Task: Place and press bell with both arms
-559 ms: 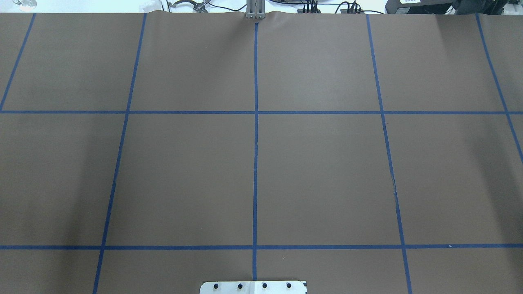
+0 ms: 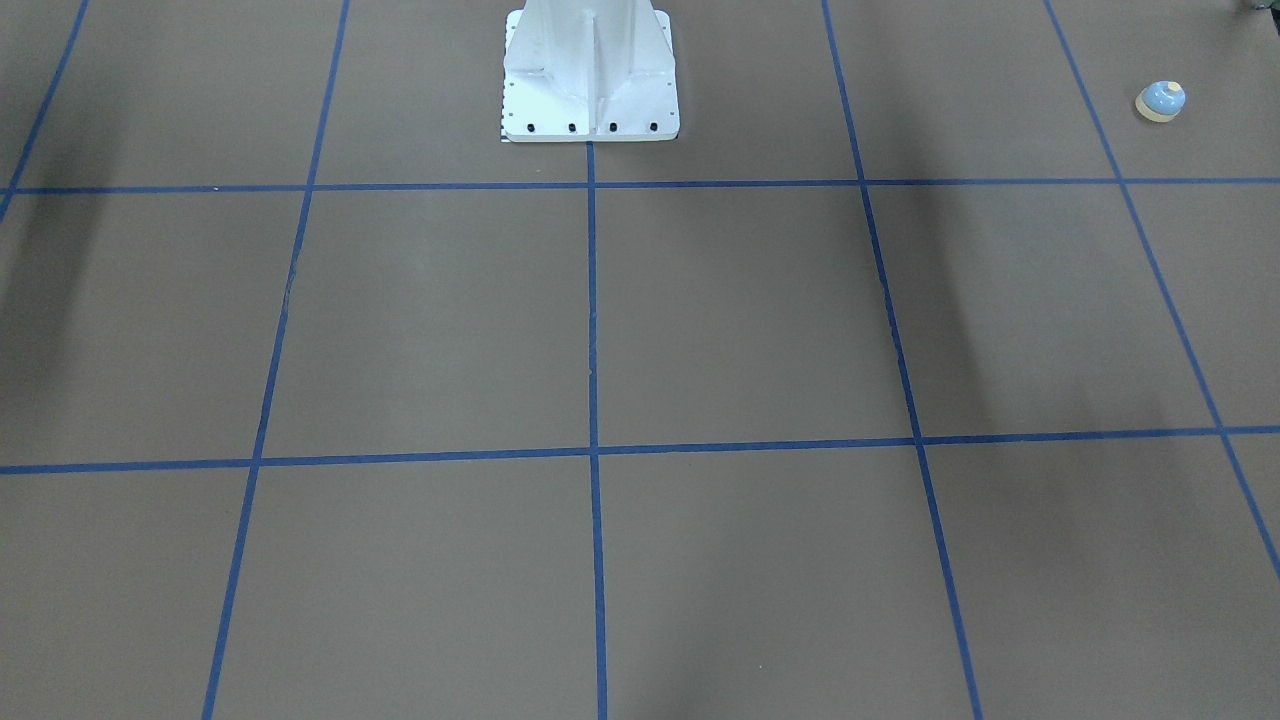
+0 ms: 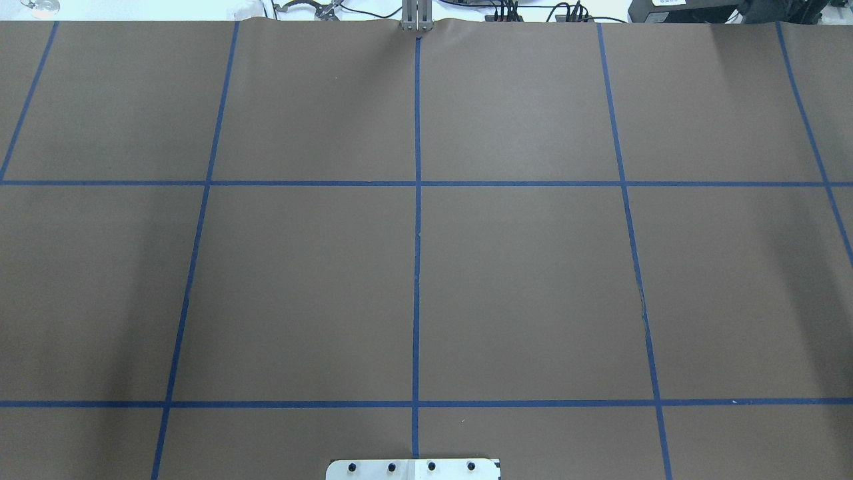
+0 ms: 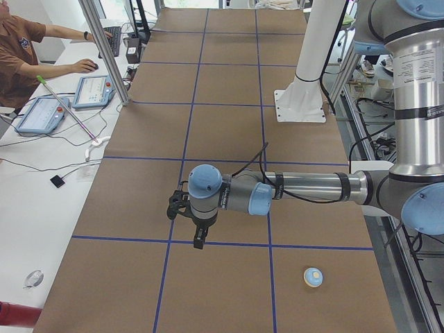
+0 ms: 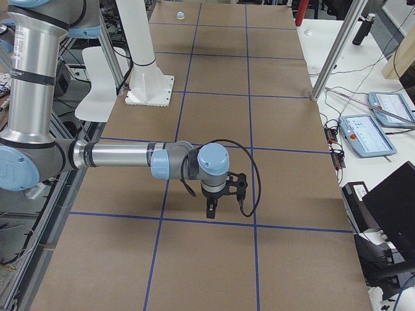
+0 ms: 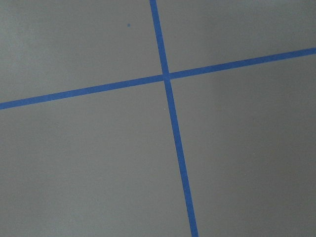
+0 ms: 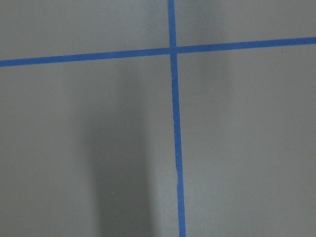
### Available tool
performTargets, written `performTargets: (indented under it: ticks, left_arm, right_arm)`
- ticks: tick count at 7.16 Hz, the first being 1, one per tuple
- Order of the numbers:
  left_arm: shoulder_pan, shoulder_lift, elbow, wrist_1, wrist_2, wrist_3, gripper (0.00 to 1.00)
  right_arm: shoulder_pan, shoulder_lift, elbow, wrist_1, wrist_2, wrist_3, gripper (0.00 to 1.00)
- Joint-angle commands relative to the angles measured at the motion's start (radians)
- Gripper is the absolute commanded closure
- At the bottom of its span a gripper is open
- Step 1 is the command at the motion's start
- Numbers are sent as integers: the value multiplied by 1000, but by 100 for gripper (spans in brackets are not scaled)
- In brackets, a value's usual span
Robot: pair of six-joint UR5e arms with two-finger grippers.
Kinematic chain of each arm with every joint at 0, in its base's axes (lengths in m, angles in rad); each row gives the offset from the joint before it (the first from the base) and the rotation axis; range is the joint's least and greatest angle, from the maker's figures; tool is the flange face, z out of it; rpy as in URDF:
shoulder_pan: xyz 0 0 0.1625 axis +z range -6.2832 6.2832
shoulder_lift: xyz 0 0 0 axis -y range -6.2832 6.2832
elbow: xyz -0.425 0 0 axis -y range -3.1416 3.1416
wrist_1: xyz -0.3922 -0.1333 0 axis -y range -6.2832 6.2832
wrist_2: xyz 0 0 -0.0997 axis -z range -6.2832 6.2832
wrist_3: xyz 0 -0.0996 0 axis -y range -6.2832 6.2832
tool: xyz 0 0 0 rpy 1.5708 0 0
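The small light-blue bell [image 2: 1160, 101] with a cream button stands alone on the brown table, near the robot's side at its left end. It also shows in the exterior left view [image 4: 313, 277] and far off in the exterior right view [image 5: 181, 14]. My left gripper [image 4: 198, 239] hangs point-down above the table, well away from the bell; I cannot tell if it is open or shut. My right gripper [image 5: 211, 212] hangs point-down over the table's other end; I cannot tell its state either. Both wrist views show only brown table and blue tape lines.
The white pedestal [image 2: 590, 70] is bolted at the robot's edge of the table. Aluminium posts [image 4: 104, 48] [image 5: 334, 52] stand at the far edge. An operator [image 4: 21, 48] sits at a side bench with tablets [image 4: 94, 90]. Blue tape divides the table into squares.
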Motion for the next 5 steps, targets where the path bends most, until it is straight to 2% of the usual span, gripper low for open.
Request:
performTargets:
  ticks: [1, 3, 5]
  left_arm:
    - [-1, -3, -76, 76, 115, -57, 0]
    - [5, -23, -302, 385, 267, -116, 0]
    - [54, -13, -392, 460, 329, -389, 0]
  right_arm:
    - [0, 0, 1, 3, 0, 0, 0]
    - [0, 0, 1, 3, -1, 0, 0]
    - [0, -1, 4, 5, -1, 0, 0]
